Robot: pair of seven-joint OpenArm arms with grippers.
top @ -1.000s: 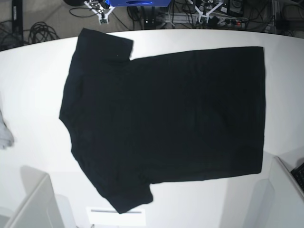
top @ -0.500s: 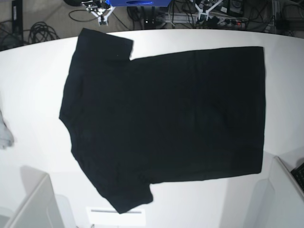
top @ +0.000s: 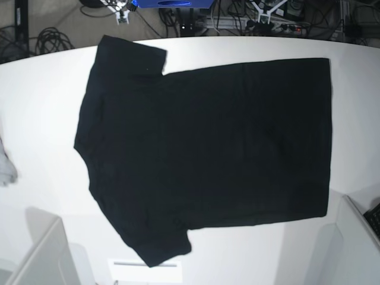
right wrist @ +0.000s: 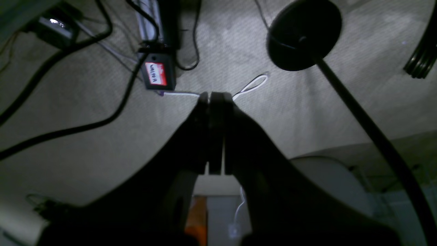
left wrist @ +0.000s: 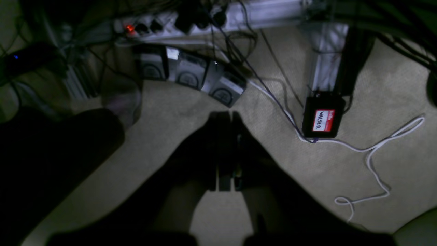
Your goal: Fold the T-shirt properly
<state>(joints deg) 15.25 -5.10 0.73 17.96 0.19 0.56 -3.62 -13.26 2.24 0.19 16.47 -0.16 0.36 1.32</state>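
Observation:
The black T-shirt (top: pixel 208 154) lies spread flat on the white table (top: pixel 41 107), plain side up, with sleeves at the far left and near left and the hem to the right. No print shows. My right gripper (right wrist: pixel 215 97) is shut and empty, hanging over the carpet floor beyond the table; in the base view only its tip (top: pixel 123 14) shows at the top edge. My left gripper (left wrist: pixel 225 118) is also shut and empty over the floor, and it sits at the top edge of the base view (top: pixel 265 7). Neither gripper touches the shirt.
A small pale grey cloth (top: pixel 6 167) lies at the table's left edge. White bins stand at the near left (top: pixel 41 255) and near right (top: pixel 359 237). Behind the table are cables, a power strip (left wrist: pixel 205 18) and a black lamp base (right wrist: pixel 304 34).
Both grippers have drawn back toward the top edge of the base view, away from the table. The T-shirt has not moved.

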